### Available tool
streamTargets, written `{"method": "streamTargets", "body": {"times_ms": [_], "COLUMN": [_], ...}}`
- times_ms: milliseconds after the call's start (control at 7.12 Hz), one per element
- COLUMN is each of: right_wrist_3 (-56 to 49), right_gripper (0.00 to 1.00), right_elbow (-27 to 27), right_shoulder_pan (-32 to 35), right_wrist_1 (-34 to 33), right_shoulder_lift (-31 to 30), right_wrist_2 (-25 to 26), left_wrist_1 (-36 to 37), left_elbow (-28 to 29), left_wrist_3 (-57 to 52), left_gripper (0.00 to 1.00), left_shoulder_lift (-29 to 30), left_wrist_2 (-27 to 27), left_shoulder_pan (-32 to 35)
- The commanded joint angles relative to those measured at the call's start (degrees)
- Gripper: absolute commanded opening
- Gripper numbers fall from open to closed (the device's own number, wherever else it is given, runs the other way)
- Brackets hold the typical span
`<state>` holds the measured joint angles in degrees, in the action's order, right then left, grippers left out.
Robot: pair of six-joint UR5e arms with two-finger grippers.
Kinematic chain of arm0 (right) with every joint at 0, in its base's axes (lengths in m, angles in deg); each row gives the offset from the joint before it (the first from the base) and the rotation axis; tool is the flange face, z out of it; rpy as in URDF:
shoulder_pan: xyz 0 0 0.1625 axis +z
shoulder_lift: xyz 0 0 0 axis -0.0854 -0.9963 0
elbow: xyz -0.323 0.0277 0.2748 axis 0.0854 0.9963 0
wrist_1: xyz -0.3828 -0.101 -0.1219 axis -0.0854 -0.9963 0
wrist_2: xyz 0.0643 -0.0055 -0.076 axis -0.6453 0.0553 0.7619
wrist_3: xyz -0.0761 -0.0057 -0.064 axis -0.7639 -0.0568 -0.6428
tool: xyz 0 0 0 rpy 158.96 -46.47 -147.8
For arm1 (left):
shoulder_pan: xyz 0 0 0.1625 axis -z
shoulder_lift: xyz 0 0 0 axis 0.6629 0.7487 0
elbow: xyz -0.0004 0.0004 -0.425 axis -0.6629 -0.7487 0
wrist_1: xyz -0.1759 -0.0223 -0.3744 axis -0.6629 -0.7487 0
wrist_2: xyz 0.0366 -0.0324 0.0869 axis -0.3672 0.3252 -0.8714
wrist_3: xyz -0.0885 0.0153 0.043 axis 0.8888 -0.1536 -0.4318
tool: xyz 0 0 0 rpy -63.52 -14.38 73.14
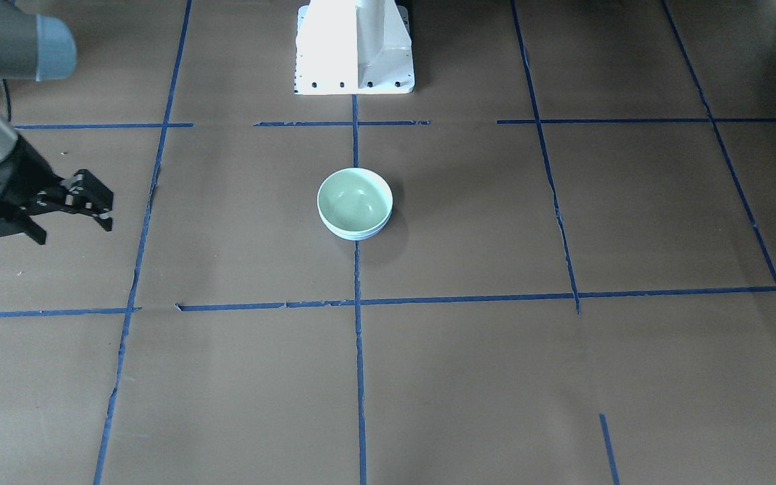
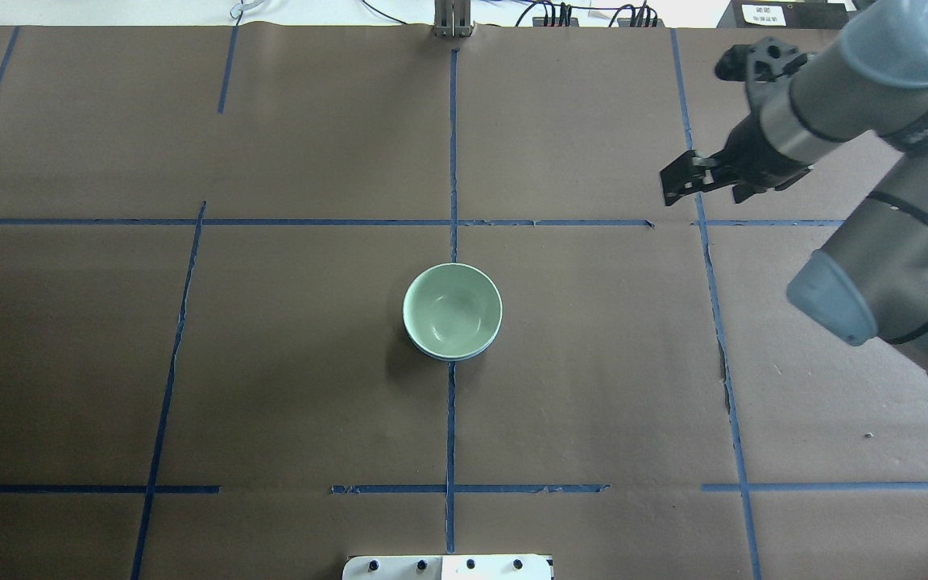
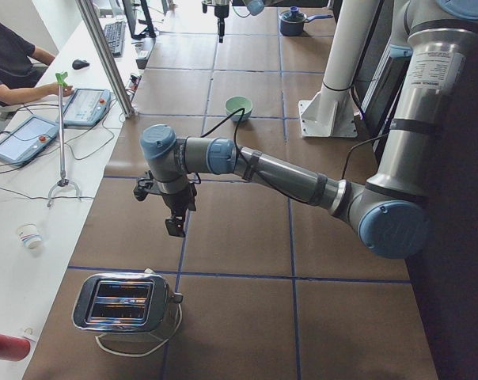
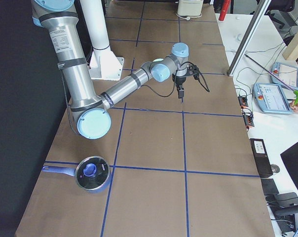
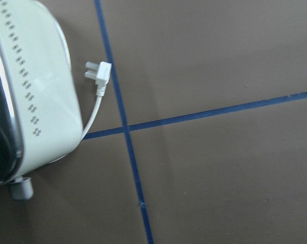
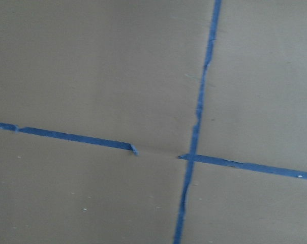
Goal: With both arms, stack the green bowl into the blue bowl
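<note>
Green bowl (image 2: 452, 310) sits nested in blue bowl (image 1: 358, 236), mouths up, round, at bench (image 2: 271, 362) centre on a tape line, with open room all round. Right end effector (image 2: 677, 181) hangs well apart, its finger gap indistinct. Left end effector (image 3: 174, 228) hangs near toaster (image 3: 122, 302), and it is open. Arm label (image 3: 429, 67) is unreadable.

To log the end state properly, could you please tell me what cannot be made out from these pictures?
- Blue bowl: only a thin edge shows; the green bowl nested in it hides the rest, in both table views.
- Toaster: cut off by the left wrist view's edge.
</note>
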<state>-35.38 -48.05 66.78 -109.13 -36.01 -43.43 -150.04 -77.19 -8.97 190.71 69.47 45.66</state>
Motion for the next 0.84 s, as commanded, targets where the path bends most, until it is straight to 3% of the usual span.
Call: {"method": "streamTargets", "body": {"times_ms": [0,281,702], "right_wrist_3": [-17.42,-18.45,-19.06], "right_gripper": [1.00,1.00,1.00], "right_elbow": [2.90,3.52,8.15], "right_shoulder_pan": [7.88,13.08,16.67], "right_wrist_1": [-0.23,-0.05,1.69], "right_shoulder_lift": [-6.55,-10.97,-13.88], "right_wrist_2": [-2.15,-7.66,-7.42], "left_wrist_1": [-0.95,-11.99,-12.38], "left_elbow": [4.71,4.89,5.50], "left_wrist_3": [-2.35,-1.73,-2.00], "left_gripper": [1.00,1.00,1.00], "left_shoulder_lift": [-3.63,-10.23,-10.43], "left_wrist_2": [4.60,4.98,4.89], "left_shoulder_pan": [3.08,3.08,3.08]}}
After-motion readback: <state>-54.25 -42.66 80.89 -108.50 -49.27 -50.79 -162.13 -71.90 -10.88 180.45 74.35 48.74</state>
